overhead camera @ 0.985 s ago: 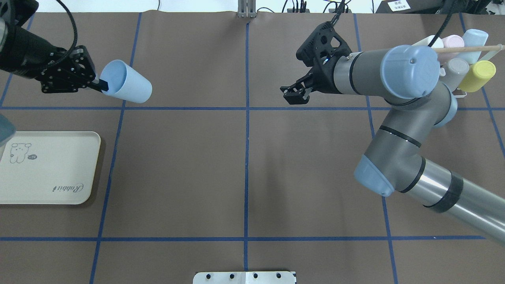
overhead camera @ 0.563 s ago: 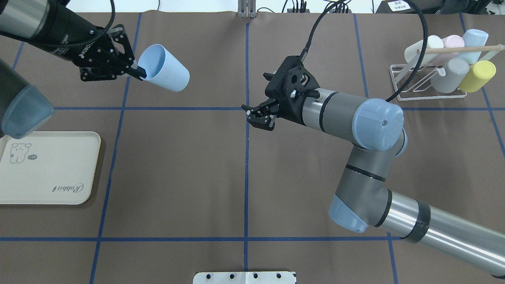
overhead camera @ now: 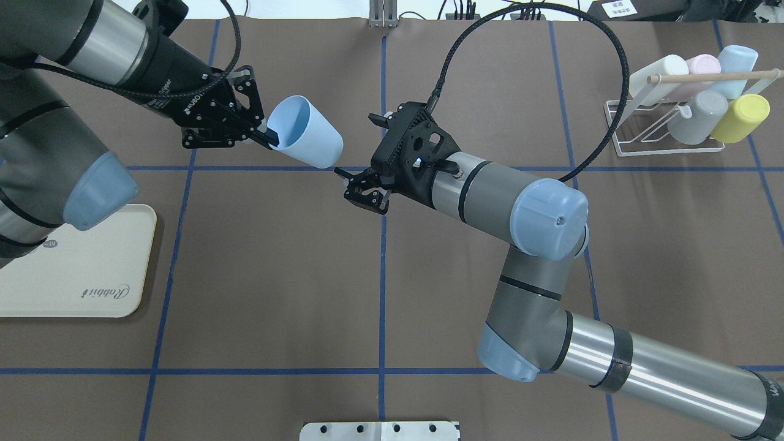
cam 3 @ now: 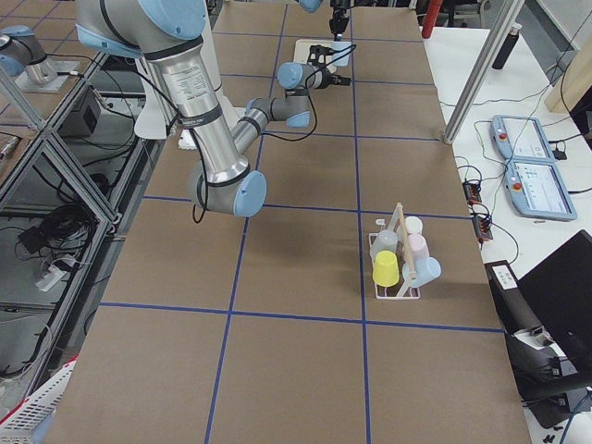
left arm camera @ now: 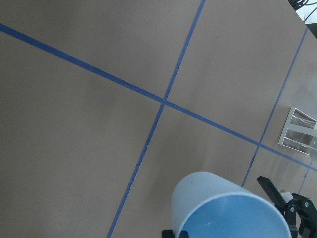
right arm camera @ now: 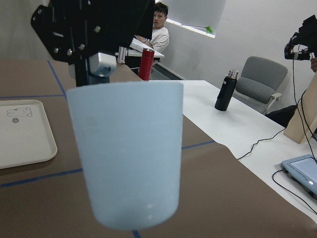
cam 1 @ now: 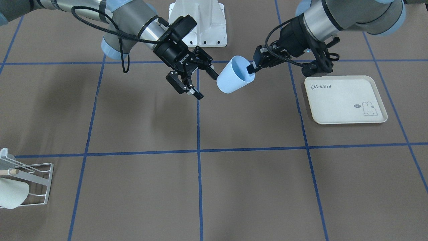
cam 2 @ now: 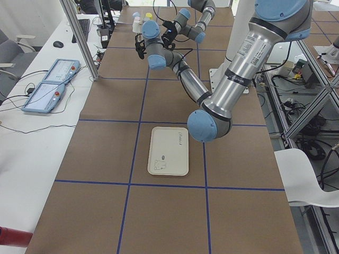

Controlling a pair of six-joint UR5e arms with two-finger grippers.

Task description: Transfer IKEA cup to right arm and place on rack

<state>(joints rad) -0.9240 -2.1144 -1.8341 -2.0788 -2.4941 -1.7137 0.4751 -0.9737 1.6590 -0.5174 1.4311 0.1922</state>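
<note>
Handover step, judged mid-approach. IKEA cup (overhead camera: 309,142) aloft at 11 o'clock from surface centre, rim pinched in left pincer (overhead camera: 269,136). Right pincer (overhead camera: 355,190) spread wide at cup's 4 o'clock, apart. Next: straddle body, clamp, release, rack (overhead camera: 643,131) at 2 o'clock.

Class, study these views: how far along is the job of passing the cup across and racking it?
Done: the left gripper holds the blue cup by its rim, lifted off the table near the middle. In hand: the right gripper, open, sits by the cup's base, not gripping yet. Left: take the cup, release it, carry it to the rack.
</note>
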